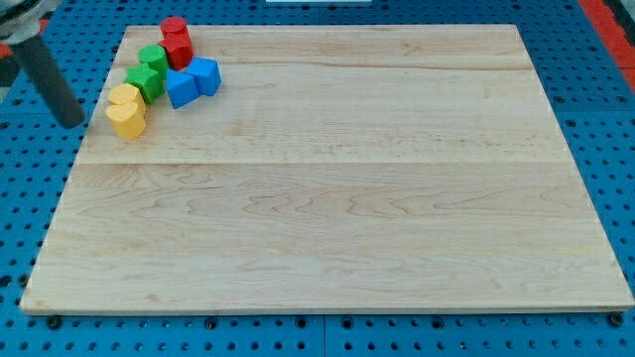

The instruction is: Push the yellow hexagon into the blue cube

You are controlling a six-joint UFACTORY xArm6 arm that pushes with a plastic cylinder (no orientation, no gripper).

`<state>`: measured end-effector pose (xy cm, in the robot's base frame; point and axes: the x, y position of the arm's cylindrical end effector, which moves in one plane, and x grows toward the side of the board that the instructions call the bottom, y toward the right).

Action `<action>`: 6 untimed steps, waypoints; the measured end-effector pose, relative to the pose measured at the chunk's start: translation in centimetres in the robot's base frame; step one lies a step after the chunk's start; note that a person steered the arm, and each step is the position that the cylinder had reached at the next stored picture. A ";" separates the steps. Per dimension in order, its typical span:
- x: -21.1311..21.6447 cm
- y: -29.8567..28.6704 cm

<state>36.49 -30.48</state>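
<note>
Two yellow blocks sit at the board's top left. The upper one looks like the hexagon and the lower one is rounded. Just to their right lie two touching blue blocks: the right one looks like the cube, and the left one is a triangle. The yellow hexagon lies down and to the left of the blue cube, with the blue triangle between them. My tip [76, 124] is just off the board's left edge, a short way left of the yellow hexagon and not touching it.
Two green blocks [147, 71] and two red blocks [177, 41] are packed in the same cluster, above the yellow and blue ones. The wooden board [327, 218] lies on a blue perforated table [20, 198].
</note>
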 end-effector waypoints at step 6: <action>0.0 13.0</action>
